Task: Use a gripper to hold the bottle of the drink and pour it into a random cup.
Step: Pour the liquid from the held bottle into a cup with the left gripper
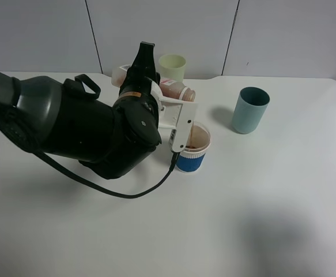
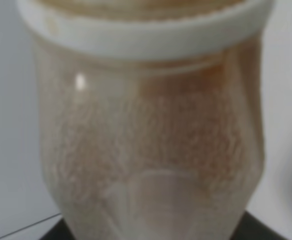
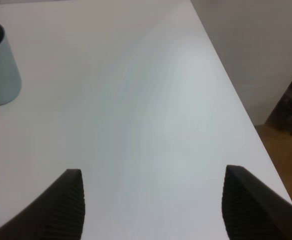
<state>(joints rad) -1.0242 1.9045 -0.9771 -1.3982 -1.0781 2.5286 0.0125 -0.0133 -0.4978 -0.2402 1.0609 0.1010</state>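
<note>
The left gripper (image 1: 159,92) is clamping the bottle of the drink (image 1: 179,90), which is lying tipped nearly flat across its jaws, mouth near the cup (image 1: 191,158) holding brown liquid. Everything is sitting on a white table (image 1: 271,208), with pale wall panels (image 1: 162,26) standing behind.

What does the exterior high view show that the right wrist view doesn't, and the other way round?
Only exterior high: the left arm holding the bottle tipped toward the blue-sleeved cup, which has brown drink in it, and the pale green tumbler behind them. Only right wrist: the right claw, open and empty, and wooden floor past the table edge. Both: the teal tumbler and the white table.
</note>
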